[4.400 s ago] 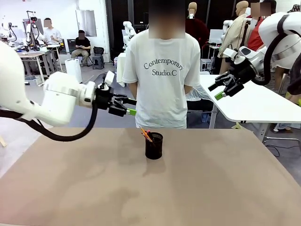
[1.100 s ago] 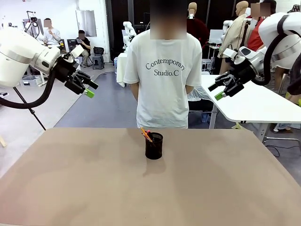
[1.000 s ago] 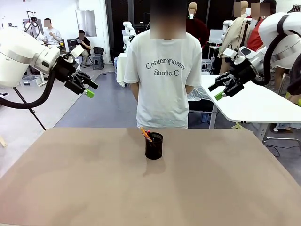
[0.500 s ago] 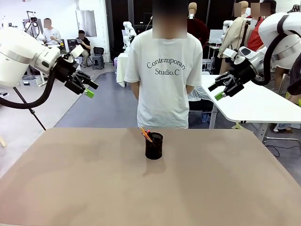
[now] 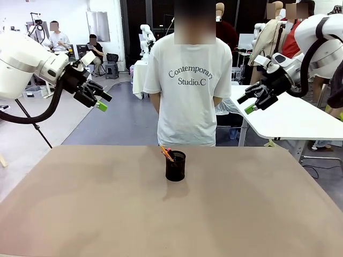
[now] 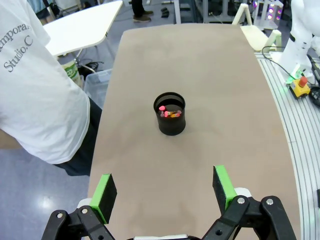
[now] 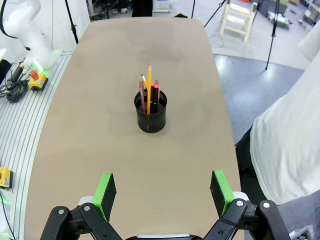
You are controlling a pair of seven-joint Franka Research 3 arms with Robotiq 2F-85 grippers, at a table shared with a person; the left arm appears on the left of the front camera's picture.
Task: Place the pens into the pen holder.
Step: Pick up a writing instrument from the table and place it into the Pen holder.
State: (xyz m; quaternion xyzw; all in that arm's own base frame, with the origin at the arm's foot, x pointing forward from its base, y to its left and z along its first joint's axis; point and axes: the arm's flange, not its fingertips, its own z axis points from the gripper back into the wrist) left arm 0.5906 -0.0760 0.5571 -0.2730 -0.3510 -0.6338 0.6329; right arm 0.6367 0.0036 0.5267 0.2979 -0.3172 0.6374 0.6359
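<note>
The black mesh pen holder point(image 5: 175, 165) stands upright on the brown table point(image 5: 107, 214), near its far edge in front of a person. The pens point(image 5: 166, 152) stick up out of it: in the right wrist view an orange-yellow pencil-like one point(image 7: 148, 85) and dark red ones point(image 7: 155, 96) stand inside the holder point(image 7: 151, 118). From above, the left wrist view looks down into the holder point(image 6: 170, 121) at the pen tips point(image 6: 170, 113). My left gripper point(image 5: 101, 101) hangs open high over the table's left side. My right gripper point(image 5: 246, 105) is open, high at the right, with nothing between its fingers.
A person in a white T-shirt point(image 5: 187, 80) stands at the far edge with hands behind the back. A white table point(image 5: 289, 115) stands behind on the right. An arm base with a red button point(image 6: 300, 82) sits beside the table.
Over the last second the arms hold still; the person has shifted slightly to the right. Several seconds ago my left arm was lower, nearer the middle; it has since risen and drawn back left.
</note>
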